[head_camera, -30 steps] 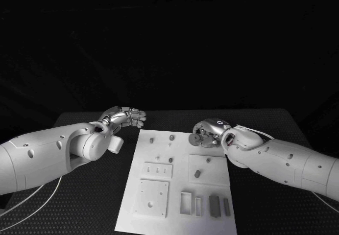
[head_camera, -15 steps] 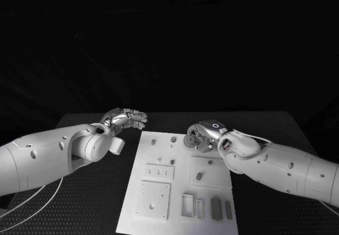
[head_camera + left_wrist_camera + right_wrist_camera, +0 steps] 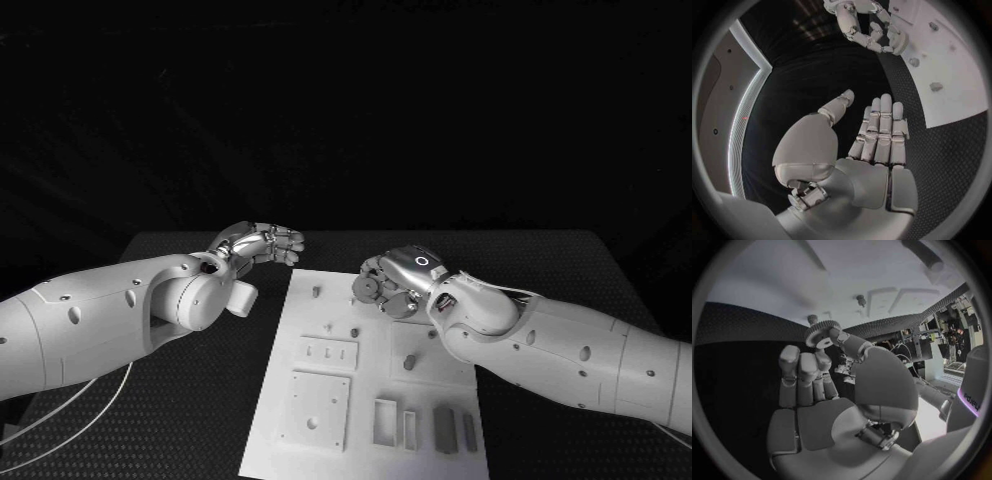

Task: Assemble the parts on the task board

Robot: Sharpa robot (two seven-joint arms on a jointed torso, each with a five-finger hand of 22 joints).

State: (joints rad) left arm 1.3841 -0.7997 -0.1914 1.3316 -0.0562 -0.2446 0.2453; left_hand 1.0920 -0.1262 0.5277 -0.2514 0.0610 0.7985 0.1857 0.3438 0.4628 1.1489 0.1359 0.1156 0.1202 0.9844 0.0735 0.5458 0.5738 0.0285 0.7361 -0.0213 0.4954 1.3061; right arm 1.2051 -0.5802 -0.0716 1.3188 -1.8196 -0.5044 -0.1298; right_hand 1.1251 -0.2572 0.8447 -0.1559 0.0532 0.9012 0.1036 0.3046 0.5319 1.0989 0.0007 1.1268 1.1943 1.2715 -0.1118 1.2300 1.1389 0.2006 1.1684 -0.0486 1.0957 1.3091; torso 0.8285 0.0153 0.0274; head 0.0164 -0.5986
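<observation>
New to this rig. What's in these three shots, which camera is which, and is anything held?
It is a two-armed robot at a black table, each white arm ending in a silver hand. The head view looks down from the robot's head; the two round pictures come from fisheye cameras behind each wrist. In the middle lies the white task board, carrying small grey parts and pegs. The right hand hovers over the board's far end and pinches a small toothed gear in its fingers. The left hand is off the board's far left corner, holding nothing, fingers together.

White arms (image 3: 101, 315), silver hands (image 3: 261, 243)
</observation>
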